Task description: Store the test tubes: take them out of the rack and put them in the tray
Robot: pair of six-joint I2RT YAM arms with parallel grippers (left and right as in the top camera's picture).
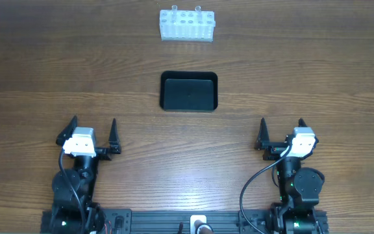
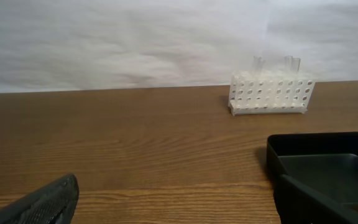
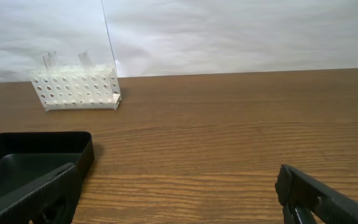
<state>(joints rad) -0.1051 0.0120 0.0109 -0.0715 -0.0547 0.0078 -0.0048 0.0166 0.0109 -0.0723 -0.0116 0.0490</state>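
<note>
we are starting: both tubes [image 1: 198, 10] are sitting in the rack [image 1: 186, 27], twelve o'clock of the tray [image 1: 189, 107]; left fingers [image 1: 113, 134], right fingers [image 1: 262, 134] gaping open.

Folded low and drawn back, well apart at either side: left gripper [image 1: 92, 132] and right gripper [image 1: 282, 130], each with fingers spread wide, pointing straight ahead, holding nothing, wrists level.
</note>
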